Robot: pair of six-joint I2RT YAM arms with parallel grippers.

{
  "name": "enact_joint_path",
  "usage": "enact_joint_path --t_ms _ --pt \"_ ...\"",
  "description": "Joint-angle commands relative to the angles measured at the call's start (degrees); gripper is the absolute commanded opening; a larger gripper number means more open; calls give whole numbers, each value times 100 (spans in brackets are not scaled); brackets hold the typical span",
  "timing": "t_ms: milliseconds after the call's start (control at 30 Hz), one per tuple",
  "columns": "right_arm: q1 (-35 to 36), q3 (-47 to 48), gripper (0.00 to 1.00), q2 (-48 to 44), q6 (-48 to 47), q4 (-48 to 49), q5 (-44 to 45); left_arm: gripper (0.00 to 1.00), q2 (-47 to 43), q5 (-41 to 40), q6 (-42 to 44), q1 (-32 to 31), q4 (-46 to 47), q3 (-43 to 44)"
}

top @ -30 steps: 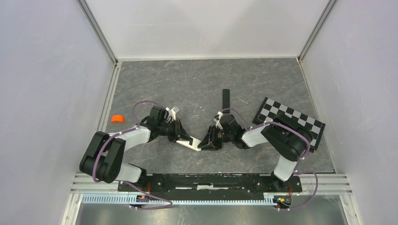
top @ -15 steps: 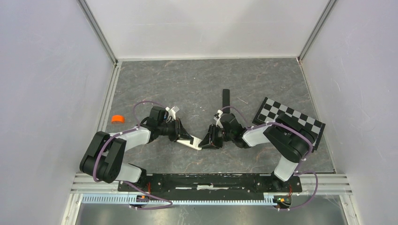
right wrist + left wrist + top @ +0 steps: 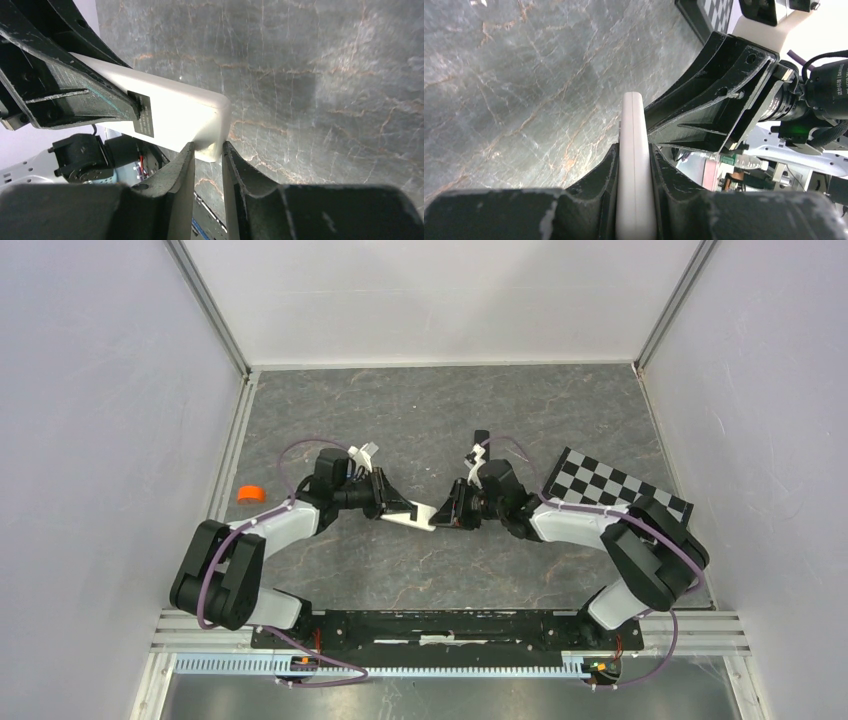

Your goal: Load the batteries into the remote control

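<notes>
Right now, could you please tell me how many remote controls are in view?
2. The white remote is clamped in the left end effector, its free end in the right end effector. The black remote lies on the table farther back, mostly hidden by the right arm.

- Robot arms: 2, namely left arm (image 3: 290, 528) and right arm (image 3: 580, 525)
- white remote (image 3: 410, 513): 1
- checkerboard panel (image 3: 612, 485): 1
- small orange object (image 3: 250, 493): 1
- dark slim object (image 3: 481, 435), mostly hidden: 1
</notes>
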Motion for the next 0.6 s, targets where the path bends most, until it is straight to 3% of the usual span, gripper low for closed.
enact_joint_path --t_ms 0,367,567 --pt "108 629 28 55 -375 -74 291 2 -211 1488 -1260 -233 1436 492" --pt "-43 1218 29 -128 -1001 -1003 714 2 -294 1339 -1562 -221 1751 786" --pt "-372 1393 41 -708 -1448 -1547 978 2 -319 1240 -1658 -94 1778 1063"
